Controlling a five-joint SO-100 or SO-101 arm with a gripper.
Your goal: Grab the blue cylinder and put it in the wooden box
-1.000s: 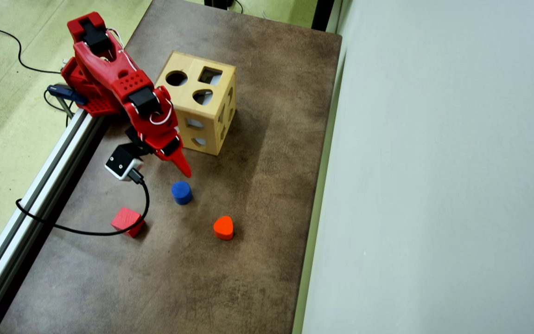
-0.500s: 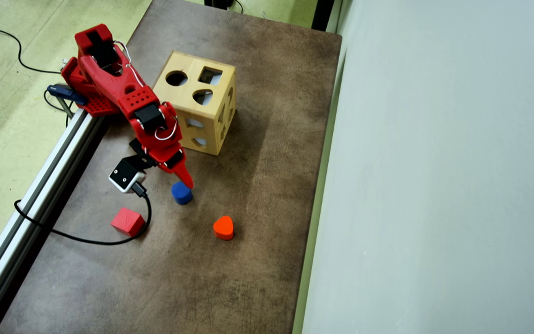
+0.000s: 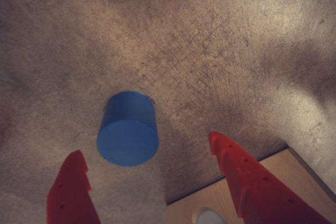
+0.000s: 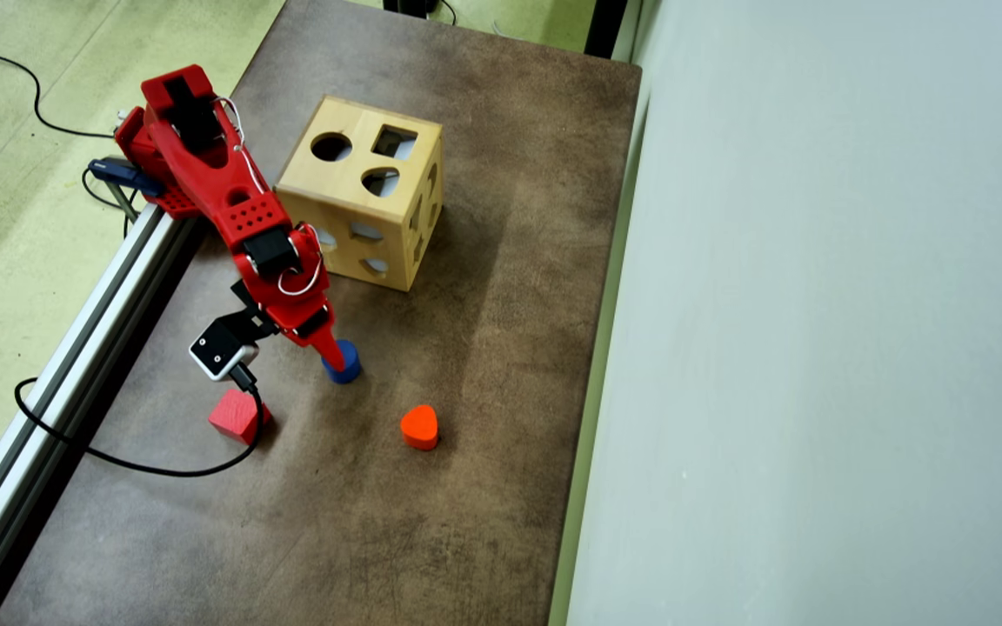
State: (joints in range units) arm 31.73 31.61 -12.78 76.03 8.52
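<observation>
**Mira:** What are you seeing, starting from the left of the wrist view?

**Me:** The left finger [image 3: 71, 190] is sitting low and just left of the blue cylinder [image 3: 127, 129]. The cylinder is standing upright on the brown table [image 3: 236, 51], nearer that finger than the right finger [image 3: 247, 177]. The gripper [image 3: 149, 153] is spread wide and holding nothing.

**Mira:** So it's off-centre?

**Me:** Yes, I'm judging it sits left of the middle. I'm planning to shift the gripper leftward in this view and reach a bit further, so both fingers flank the round side before I squeeze. Otherwise one finger might shove it sideways.

**Mira:** And overhead?

**Me:** Left to right: the red cube [image 4: 238, 416] is lying by the camera cable, then the gripper [image 4: 333, 355] is overlapping the blue cylinder [image 4: 347, 364], the wooden box [image 4: 362, 196] is standing behind, and the orange heart [image 4: 419, 426] is lying well apart. I can't tell contact from there. Round sides slip, so I'll close slowly.
</observation>
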